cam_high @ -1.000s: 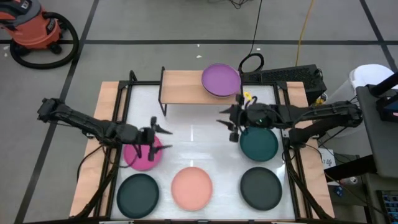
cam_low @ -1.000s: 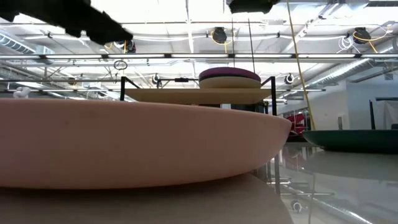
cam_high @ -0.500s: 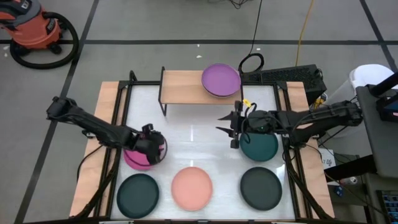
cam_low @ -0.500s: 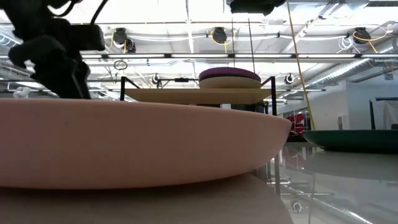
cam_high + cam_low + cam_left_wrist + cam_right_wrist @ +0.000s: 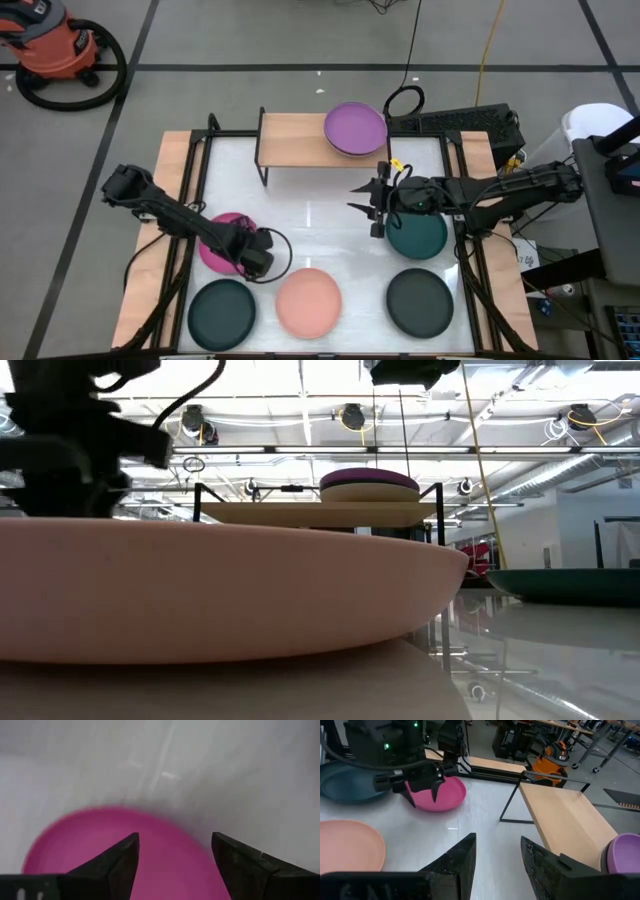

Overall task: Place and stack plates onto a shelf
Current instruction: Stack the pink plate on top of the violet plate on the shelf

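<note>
My left gripper (image 5: 255, 264) hangs open over the near-right rim of the magenta plate (image 5: 222, 242), fingers pointing down. In the left wrist view the two fingers straddle that rim (image 5: 190, 840); whether they touch it I cannot tell. The right wrist view shows the left gripper (image 5: 423, 794) just above the magenta plate (image 5: 445, 796). My right gripper (image 5: 373, 207) is open and hovers above bare table, left of a teal plate (image 5: 418, 234). On the shelf (image 5: 295, 138), at its right end, a purple plate (image 5: 368, 478) sits on a beige plate (image 5: 372, 493).
Along the near edge lie a dark teal plate (image 5: 222, 313), a salmon plate (image 5: 308, 302) and a charcoal plate (image 5: 420, 302). The shelf's left half (image 5: 560, 815) is bare wood. Wooden side boards (image 5: 170, 200) flank the white tabletop. The salmon plate (image 5: 220, 590) fills the low view's foreground.
My left gripper has travelled across the magenta plate toward the table's near edge and slightly left, coming lower, and now hangs at the plate's near-right rim. The plates have stayed where they were.
</note>
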Robot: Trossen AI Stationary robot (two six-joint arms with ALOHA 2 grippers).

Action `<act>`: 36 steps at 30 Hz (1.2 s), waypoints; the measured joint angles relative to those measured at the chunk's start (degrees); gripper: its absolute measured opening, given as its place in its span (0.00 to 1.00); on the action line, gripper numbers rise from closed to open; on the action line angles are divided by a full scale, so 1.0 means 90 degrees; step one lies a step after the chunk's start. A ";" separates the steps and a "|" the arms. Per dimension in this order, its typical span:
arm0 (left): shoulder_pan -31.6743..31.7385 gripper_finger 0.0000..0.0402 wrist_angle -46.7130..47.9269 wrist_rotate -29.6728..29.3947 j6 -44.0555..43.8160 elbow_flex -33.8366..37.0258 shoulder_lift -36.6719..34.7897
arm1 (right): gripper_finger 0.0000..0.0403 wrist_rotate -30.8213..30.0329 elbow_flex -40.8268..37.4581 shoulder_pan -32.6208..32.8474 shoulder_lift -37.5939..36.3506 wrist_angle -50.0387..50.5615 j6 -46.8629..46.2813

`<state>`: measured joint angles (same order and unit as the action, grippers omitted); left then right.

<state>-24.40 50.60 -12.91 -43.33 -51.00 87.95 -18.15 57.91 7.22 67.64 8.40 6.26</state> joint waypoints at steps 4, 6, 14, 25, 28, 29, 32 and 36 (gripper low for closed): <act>-0.0050 0.63 0.0463 -0.0030 -0.0627 0.0024 0.0078 | 0.35 0.0000 0.0000 0.0000 0.0000 0.0000 0.0000; -0.0054 0.63 0.0513 -0.0068 -0.0746 0.0069 0.0067 | 0.35 0.0000 -0.0015 0.0000 0.0000 -0.0019 -0.0002; -0.0042 0.63 0.0465 -0.0067 -0.0748 0.0221 0.0067 | 0.35 0.0000 -0.0344 0.0000 0.0002 -0.0097 -0.0006; -0.0042 0.16 0.0262 0.0466 -0.0306 0.0524 0.0067 | 0.35 0.0002 -0.0466 0.0000 0.0002 -0.0319 -0.0086; -0.0042 0.04 0.0455 0.0320 0.0017 0.0305 0.0067 | 0.35 0.0005 -0.0466 0.0000 0.0002 -0.0485 0.0001; -0.0042 0.03 0.0527 0.0264 0.0125 0.0195 0.0063 | 0.35 0.0005 -0.0466 0.0000 0.0002 -0.0496 0.0048; -0.0062 0.03 0.1083 0.0083 0.0528 -0.0129 0.0060 | 0.35 0.0005 -0.0466 0.0000 0.0002 -0.0552 0.0083; -0.0144 0.03 0.1208 -0.0092 0.1312 -0.0801 0.0055 | 0.35 0.0005 -0.0466 0.0000 0.0002 -0.0583 0.0096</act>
<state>-25.69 61.47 -13.74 -31.51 -58.21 88.44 -18.11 53.71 7.22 67.66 3.16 7.13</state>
